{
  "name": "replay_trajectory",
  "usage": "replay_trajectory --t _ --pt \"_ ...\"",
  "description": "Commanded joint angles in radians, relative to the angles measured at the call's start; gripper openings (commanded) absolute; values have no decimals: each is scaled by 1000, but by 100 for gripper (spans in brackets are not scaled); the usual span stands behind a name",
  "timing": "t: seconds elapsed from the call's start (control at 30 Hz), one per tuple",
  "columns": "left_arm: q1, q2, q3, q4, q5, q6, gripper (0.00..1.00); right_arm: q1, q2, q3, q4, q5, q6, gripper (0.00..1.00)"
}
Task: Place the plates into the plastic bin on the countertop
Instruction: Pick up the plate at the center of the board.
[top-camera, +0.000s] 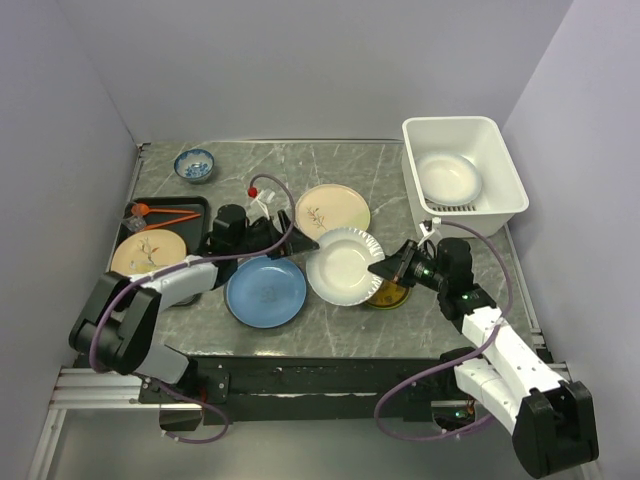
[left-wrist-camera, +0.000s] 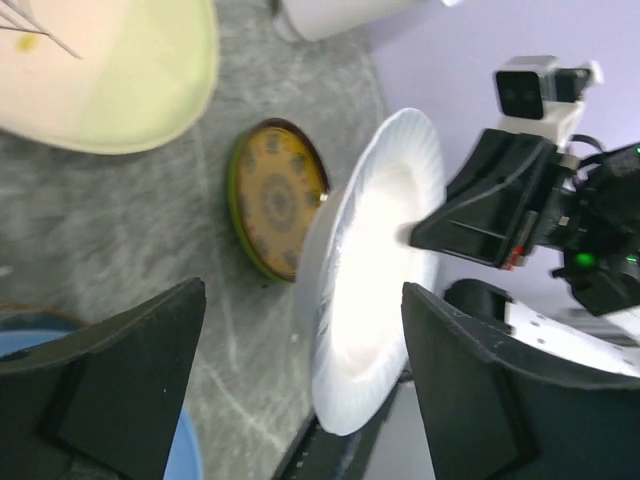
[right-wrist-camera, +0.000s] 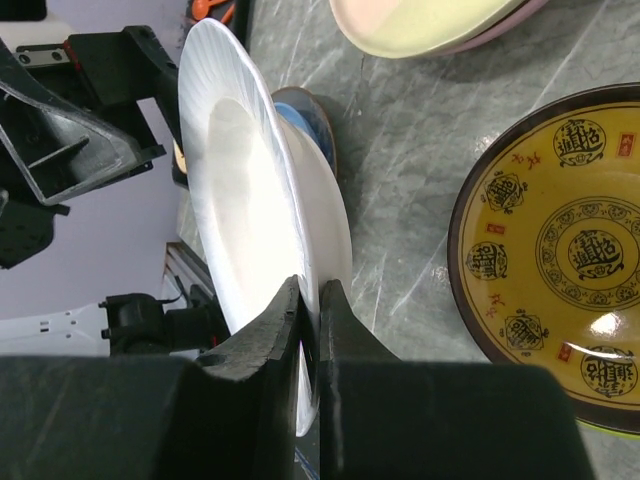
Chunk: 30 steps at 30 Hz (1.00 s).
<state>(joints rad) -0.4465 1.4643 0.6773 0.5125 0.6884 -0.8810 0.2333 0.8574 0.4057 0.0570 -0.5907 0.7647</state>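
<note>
A white plate (top-camera: 343, 265) is pinched at its near rim by the right claw (right-wrist-camera: 308, 300), whose fingers are pressed almost together on the thin edge. It appears to be held raised over the middle of the desk (top-camera: 370, 165), above a blue plate (top-camera: 266, 291) and a yellow patterned plate (top-camera: 390, 295). The left claw (left-wrist-camera: 303, 300) is spread wide just beside the opposite rim, and no grip by it can be seen. The load seems to be carried by the right arm alone, probably because the bin (top-camera: 505, 170) stands at the far right corner, on that arm's side. Another white plate (top-camera: 448, 177) is seen lying flat inside the bin.
</note>
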Motion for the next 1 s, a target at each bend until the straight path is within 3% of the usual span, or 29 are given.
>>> replay_trajectory --t 0.0,0.17,0.37,0.67,0.97 --pt "-1 -105 67 -159 -156 112 85 6 -3 56 101 -40 8 0" --pt "-1 -197 93 -409 -466 151 91 6 32 59 121 -61 -1 0" --pt "-1 -259 56 -493 -628 133 95 6 60 45 136 -78 -5 0" --pt "-1 -176 34 -355 -575 76 96 6 -37 10 89 -31 16 0" --pt "-17 -128 16 -336 -555 60 96 6 -92 15 20 -8 2 0"
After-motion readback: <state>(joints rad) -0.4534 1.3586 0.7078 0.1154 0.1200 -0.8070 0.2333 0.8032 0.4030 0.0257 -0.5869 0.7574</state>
